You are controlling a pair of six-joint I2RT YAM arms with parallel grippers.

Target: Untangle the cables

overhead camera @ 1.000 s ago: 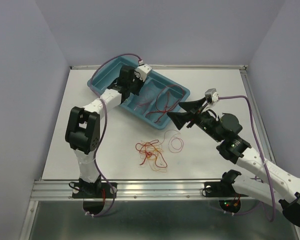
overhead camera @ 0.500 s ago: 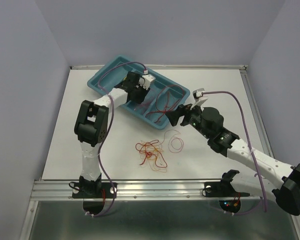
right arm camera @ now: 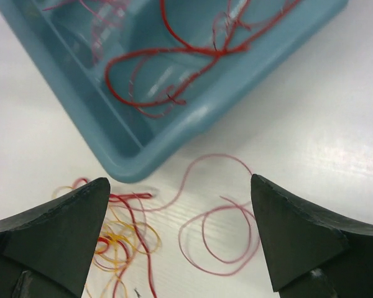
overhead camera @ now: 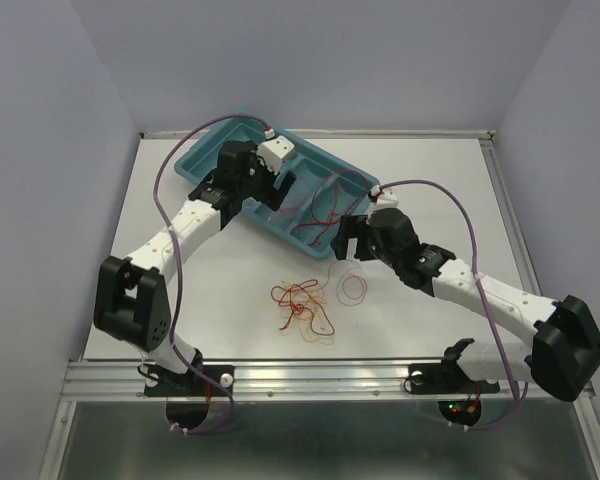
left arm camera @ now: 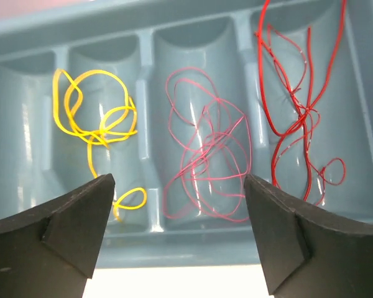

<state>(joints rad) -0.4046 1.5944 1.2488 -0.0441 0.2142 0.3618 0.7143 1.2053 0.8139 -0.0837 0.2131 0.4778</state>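
- Over the teal tray (overhead camera: 325,155) the left gripper (left arm camera: 177,186) hangs with its fingers wide apart, nothing between them
- In its wrist view, four compartments, the far left one empty: yellow cable (left arm camera: 96,118) at 9 o'clock, pink cable (left arm camera: 208,149) in the middle, red cable (left arm camera: 292,105) at 3 o'clock
- Above the tray's near corner the right gripper (right arm camera: 179,181) is spread apart and empty
- On the table (overhead camera: 430,180), at the tray's 6 o'clock, lies a red-and-yellow tangle (overhead camera: 302,305), with a pink loop (overhead camera: 353,288) just beside it at 2 o'clock
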